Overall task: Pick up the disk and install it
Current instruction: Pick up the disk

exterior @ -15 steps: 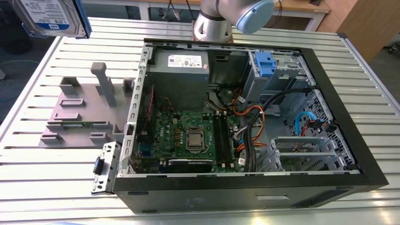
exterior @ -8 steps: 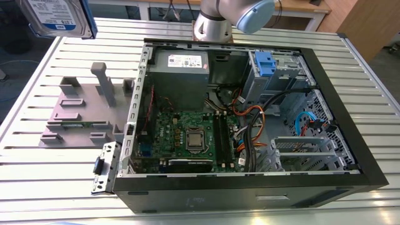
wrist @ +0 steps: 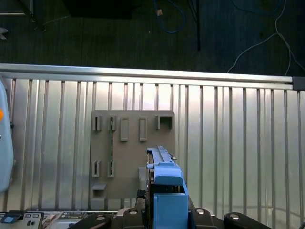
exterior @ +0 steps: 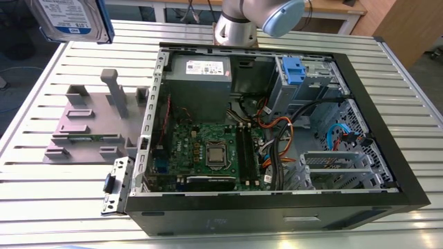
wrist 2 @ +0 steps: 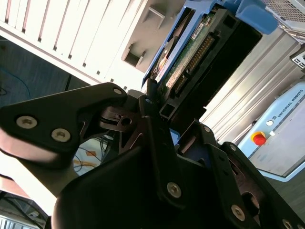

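The disk (exterior: pixel 69 18), silver with a white-and-blue label and a blue bracket, hangs high in the air at the exterior view's upper left, above the grey stand (exterior: pixel 90 124). In the second wrist view my gripper (wrist 2: pixel 157 112) is shut on the disk (wrist 2: pixel 200 47), whose green circuit board and connector edge face the camera. In the first wrist view the disk (wrist: pixel 167 188) is seen edge-on, blue bracket uppermost, held over the stand (wrist: pixel 131 148) and the slatted table.
An open computer case (exterior: pixel 387 155) lies on the slatted metal table (exterior: pixel 41 207), with a motherboard (exterior: pixel 207 150), a grey power-supply box (exterior: pixel 201 72) and a drive bay with a blue bracket (exterior: pixel 294 70). The arm's base (exterior: pixel 235 28) stands behind the case.
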Robot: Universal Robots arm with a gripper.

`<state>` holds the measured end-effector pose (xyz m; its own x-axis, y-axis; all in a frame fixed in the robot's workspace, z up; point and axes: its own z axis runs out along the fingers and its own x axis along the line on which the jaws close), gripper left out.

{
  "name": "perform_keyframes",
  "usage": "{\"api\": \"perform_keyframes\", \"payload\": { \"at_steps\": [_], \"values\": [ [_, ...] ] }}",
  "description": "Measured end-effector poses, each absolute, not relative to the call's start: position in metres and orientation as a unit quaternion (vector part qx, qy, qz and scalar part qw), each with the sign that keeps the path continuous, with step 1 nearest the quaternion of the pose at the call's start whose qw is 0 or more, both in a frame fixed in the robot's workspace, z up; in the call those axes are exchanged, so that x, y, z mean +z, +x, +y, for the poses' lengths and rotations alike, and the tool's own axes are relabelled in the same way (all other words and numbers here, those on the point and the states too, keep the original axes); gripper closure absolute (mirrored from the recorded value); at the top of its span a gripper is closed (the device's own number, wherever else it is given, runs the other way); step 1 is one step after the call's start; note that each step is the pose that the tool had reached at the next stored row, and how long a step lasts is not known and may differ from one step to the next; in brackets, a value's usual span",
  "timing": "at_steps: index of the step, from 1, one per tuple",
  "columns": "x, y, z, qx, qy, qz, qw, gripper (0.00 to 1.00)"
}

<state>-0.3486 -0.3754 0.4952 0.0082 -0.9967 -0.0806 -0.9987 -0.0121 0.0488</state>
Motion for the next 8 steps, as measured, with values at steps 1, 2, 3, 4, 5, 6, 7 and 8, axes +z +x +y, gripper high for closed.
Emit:
{"api": "perform_keyframes", "payload": {
  "at_steps": [1, 2, 3, 4, 5, 6, 7, 8],
  "values": [
    [0.4951, -0.3473, -0.3755, 0.046, -0.710, 0.703, 0.011, 0.63],
    [0.4951, -0.3461, -0.3754, 0.046, -0.710, 0.703, 0.011, 0.63],
    [0.4950, -0.3448, -0.3754, 0.046, -0.710, 0.703, 0.011, 0.63],
    [0.4950, -0.3436, -0.3754, 0.046, -0.710, 0.703, 0.011, 0.63],
    [0.4949, -0.3425, -0.3754, 0.046, -0.710, 0.703, 0.011, 0.63],
    [0.4949, -0.3414, -0.3754, 0.046, -0.710, 0.703, 0.011, 0.63],
    [0.4948, -0.3403, -0.3754, 0.046, -0.710, 0.703, 0.011, 0.63],
    [0.4947, -0.3392, -0.3754, 0.046, -0.710, 0.703, 0.011, 0.63]
  ]
}}
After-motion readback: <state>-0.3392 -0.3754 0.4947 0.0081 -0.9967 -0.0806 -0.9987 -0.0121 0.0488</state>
